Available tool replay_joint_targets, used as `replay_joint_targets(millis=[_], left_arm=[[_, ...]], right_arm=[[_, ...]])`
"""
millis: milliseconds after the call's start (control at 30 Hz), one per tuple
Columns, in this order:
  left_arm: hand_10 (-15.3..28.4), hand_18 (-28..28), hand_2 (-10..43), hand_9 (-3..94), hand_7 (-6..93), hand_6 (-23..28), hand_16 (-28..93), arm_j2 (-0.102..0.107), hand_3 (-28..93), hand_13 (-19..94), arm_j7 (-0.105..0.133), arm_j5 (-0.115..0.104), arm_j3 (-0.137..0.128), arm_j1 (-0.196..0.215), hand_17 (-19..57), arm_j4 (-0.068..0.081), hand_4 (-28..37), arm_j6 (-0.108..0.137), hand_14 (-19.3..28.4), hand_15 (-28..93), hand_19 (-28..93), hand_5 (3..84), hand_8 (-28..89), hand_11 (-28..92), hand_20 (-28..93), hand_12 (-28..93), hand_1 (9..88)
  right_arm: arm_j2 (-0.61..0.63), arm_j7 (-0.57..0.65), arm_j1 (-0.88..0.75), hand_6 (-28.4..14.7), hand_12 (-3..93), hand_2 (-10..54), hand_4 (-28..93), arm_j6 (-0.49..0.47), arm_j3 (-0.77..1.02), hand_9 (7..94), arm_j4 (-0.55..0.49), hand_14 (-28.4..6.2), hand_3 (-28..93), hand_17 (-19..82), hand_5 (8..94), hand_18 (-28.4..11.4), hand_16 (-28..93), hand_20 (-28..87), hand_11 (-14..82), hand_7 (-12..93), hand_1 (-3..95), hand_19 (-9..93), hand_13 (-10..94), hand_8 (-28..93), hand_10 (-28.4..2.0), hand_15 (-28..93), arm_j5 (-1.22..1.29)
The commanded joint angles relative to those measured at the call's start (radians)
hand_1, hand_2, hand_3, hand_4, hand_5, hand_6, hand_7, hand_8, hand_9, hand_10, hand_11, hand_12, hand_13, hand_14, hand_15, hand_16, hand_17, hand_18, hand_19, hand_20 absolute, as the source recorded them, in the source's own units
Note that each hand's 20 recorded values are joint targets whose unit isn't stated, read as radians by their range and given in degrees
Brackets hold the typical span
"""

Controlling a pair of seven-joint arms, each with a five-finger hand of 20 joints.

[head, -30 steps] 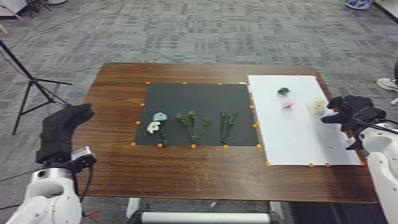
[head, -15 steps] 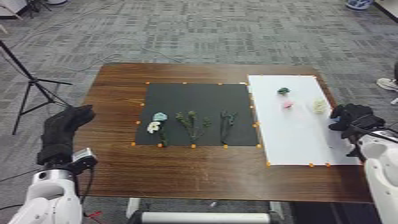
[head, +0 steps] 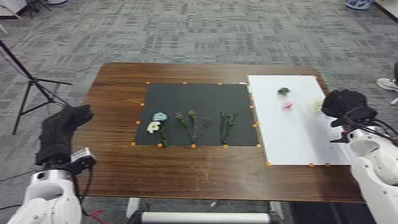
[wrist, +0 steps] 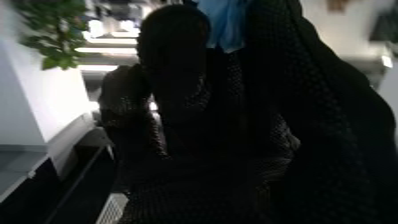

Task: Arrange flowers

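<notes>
Grey patterned carpet [head: 178, 30] spreads around the brown wooden table [head: 178, 172], which bears a white sheet [head: 298, 137] to the right and a dark sheet [head: 178, 95] nearer the middle. Above the white sheet's right edge hangs the right hand [head: 346, 106]; whether it is spread or gripping I cannot tell, though something blue [wrist: 222, 22] shows against the glove. The left hand [head: 59, 130] is held with its fingers bent over beyond the table's left edge, well apart from the flowers. On the dark sheet, the branching stem [head: 193, 126] and the long green stems [head: 228, 127] run roughly near to far, with the blue-green bloom [head: 160, 117] just beyond the white flower [head: 154, 128]. The next reach probably turns on the pale yellow bloom [head: 318, 105], just left of the right hand, much the nearer one; its long axis is unclear. Farther left lie the pink bloom [head: 288, 105] and the dark green bloom [head: 283, 91].
</notes>
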Motion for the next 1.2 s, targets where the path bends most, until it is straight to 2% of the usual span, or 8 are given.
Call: replay_joint_targets(millis=[33,200,467,700,767,867,1000,1200], left_arm=[[13.7,10.9,18.0,55.2,22.5,1.6,0,0.014,67,44,-0.002,-0.006,-0.039,0.025,9.2,-0.013,-28.3,0.009,17.6,26,9,57.8,-8,25,20,16,25.2],[13.8,10.8,18.0,55.1,22.5,1.3,0,0.013,66,44,-0.009,0.008,-0.022,-0.005,9.2,-0.003,-28.3,0.003,17.7,26,9,58.1,-8,25,20,16,25.3],[13.9,10.8,19.3,56.3,22.2,-1.1,0,0.004,65,44,-0.011,0.022,0.024,-0.040,9.3,0.011,-28.3,-0.008,17.6,27,9,62.7,-8,25,20,16,27.0],[14.0,10.8,21.4,57.0,21.6,-1.7,0,-0.003,64,44,-0.007,0.013,0.018,-0.029,9.5,0.008,-28.3,0.008,17.5,27,9,64.5,-8,25,20,16,28.4],[14.0,10.8,21.9,57.1,21.3,-1.4,0,0.005,64,44,0.011,0.008,0.045,-0.041,9.4,0.012,-28.3,0.051,17.5,27,9,64.4,-8,25,20,16,28.7],[14.1,10.9,22.7,55.8,19.6,-2.2,0,0.002,63,44,0.022,0.006,0.067,-0.060,9.4,0.016,-28.3,0.082,17.5,27,9,60.6,-8,25,20,16,29.5],[14.1,10.9,23.2,54.9,18.1,-2.3,0,0.001,63,44,-0.005,0.026,0.098,-0.114,9.2,0.039,-28.3,0.080,17.7,28,10,57.4,-9,25,20,16,29.9],[15.2,11.0,23.3,55.5,17.0,-1.1,-1,0.001,63,44,-0.016,0.035,0.102,-0.115,9.0,0.039,-28.3,0.061,18.5,31,10,58.6,-8,25,20,16,29.5]], right_arm=[[0.027,-0.027,0.242,3.5,24.7,-9.0,-23,-0.175,-0.231,85.3,-0.194,-8.7,63,39,77.1,-21.9,37,56,6.1,24,57.6,80,78,0,-8.8,53,0.142],[-0.001,-0.115,0.445,3.6,24.4,-9.1,-23,-0.301,-0.463,85.4,-0.199,-8.7,63,39,77.5,-21.8,37,56,5.7,24,57.5,80,77,-1,-8.8,53,0.141],[-0.135,-0.184,0.553,3.6,23.6,-8.9,-23,-0.401,-0.648,84.7,-0.161,-8.4,63,39,77.5,-21.7,38,55,5.0,23,57.6,80,77,-1,-8.4,53,0.095],[-0.255,-0.193,0.561,4.0,22.5,-8.7,-23,-0.384,-0.694,84.3,-0.077,-8.4,63,38,77.3,-21.7,38,56,4.7,23,57.5,80,77,-2,-7.9,54,0.066],[-0.295,-0.203,0.555,4.0,22.3,-8.6,-23,-0.363,-0.693,84.2,-0.042,-8.4,62,38,77.3,-21.6,38,56,4.8,23,57.6,80,77,-2,-7.9,54,0.047],[-0.348,-0.223,0.545,3.7,22.0,-8.4,-23,-0.307,-0.694,83.8,0.011,-8.4,62,38,77.1,-21.6,38,56,4.7,23,58.1,80,76,-3,-8.0,54,0.006],[-0.423,-0.284,0.532,3.4,21.6,-7.8,-22,-0.232,-0.663,83.0,0.117,-8.5,60,38,76.4,-21.5,38,56,4.5,23,59.0,80,76,-3,-7.9,55,-0.077],[-0.468,-0.295,0.496,3.3,20.7,-6.4,-20,-0.193,-0.645,82.5,0.175,-8.5,54,38,75.2,-21.4,38,56,3.7,25,61.8,80,76,-5,-7.4,55,-0.162]])
